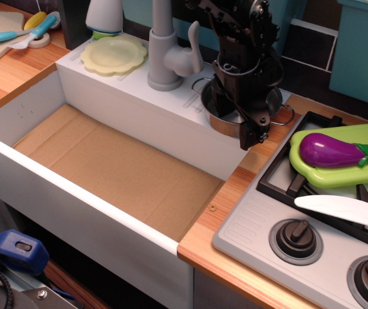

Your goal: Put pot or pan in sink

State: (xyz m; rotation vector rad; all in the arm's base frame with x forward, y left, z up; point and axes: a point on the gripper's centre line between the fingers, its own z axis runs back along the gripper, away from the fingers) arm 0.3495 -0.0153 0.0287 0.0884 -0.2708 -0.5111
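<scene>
The small shiny steel pot (269,103) stands on the white ledge behind the sink, right of the grey faucet (165,55). One wire handle (283,116) sticks out right, the other shows at the left. My black gripper (235,125) reaches down over the pot's near rim, one finger (249,132) outside the wall and the other inside, wide open. The sink (132,109) is the large white basin with a bare brown floor, in front of and left of the pot.
A pale yellow plate (114,55) lies on the ledge left of the faucet. On the grey stove (261,225) at right lie a green board (364,170) with a purple eggplant (332,151) and a white knife (338,209). A teal bin (364,45) stands at back right.
</scene>
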